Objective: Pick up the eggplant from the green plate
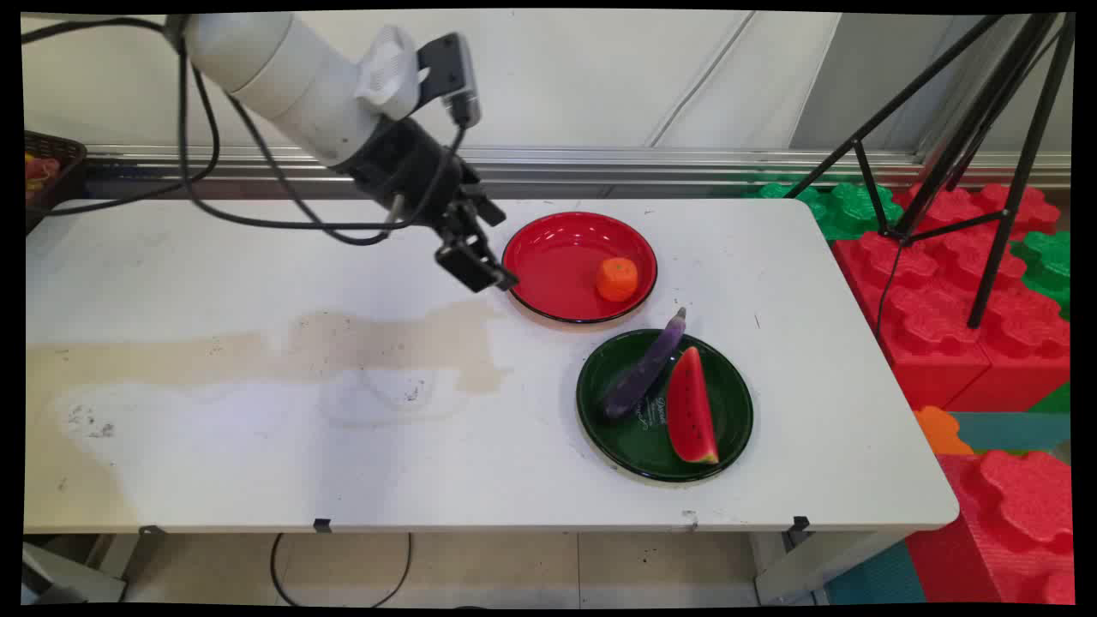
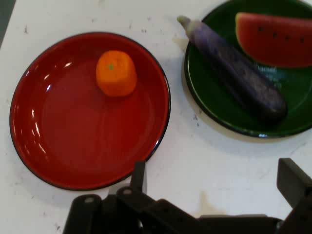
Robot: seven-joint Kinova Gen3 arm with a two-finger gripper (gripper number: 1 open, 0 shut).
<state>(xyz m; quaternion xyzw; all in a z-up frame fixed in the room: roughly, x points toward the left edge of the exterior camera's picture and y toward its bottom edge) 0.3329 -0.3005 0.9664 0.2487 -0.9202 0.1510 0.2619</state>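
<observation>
My gripper hangs open and empty well above the table, beside the left rim of a red plate. On the right side of that plate rests a small orange. In front of it stands a green plate carrying a purple eggplant and a watermelon slice. From the hand view, the red plate with the orange lies just ahead of the gripper. The green plate, eggplant and watermelon slice are at the upper right.
A brownish shadow spreads over the table's left half. A dark basket sits at the far left edge. Past the table's right end are a black tripod and red and green foam blocks.
</observation>
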